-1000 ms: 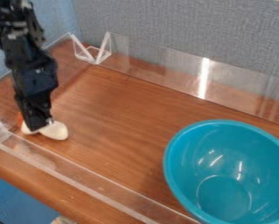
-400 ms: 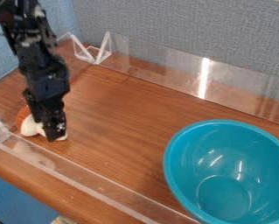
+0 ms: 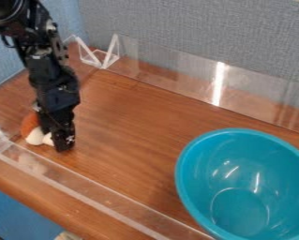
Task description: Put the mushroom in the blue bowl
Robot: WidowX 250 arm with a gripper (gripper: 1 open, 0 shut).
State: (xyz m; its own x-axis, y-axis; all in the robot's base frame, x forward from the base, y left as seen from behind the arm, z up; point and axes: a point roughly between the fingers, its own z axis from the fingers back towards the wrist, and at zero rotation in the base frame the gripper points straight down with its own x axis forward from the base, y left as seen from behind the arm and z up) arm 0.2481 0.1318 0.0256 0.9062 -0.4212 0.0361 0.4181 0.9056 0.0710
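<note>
The mushroom [image 3: 36, 135] lies on the wooden table near its left edge, with its cream body and a bit of orange cap showing. My gripper [image 3: 62, 141] points straight down and stands low against the mushroom's right side, hiding that end. Its dark fingers [image 3: 52, 129] look slightly parted, and nothing is lifted. The blue bowl [image 3: 243, 181] sits empty at the front right, far from the gripper.
Low clear plastic walls [image 3: 201, 75] run along the back and the front edge of the wooden table [image 3: 139, 122]. A small clear triangular stand [image 3: 104, 52] is at the back left. A blue-grey wall rises behind.
The gripper has moved right and down, from over the mushroom's left part to its right end. More of the cream body now shows on the gripper's left. The fingers seem to have parted.
</note>
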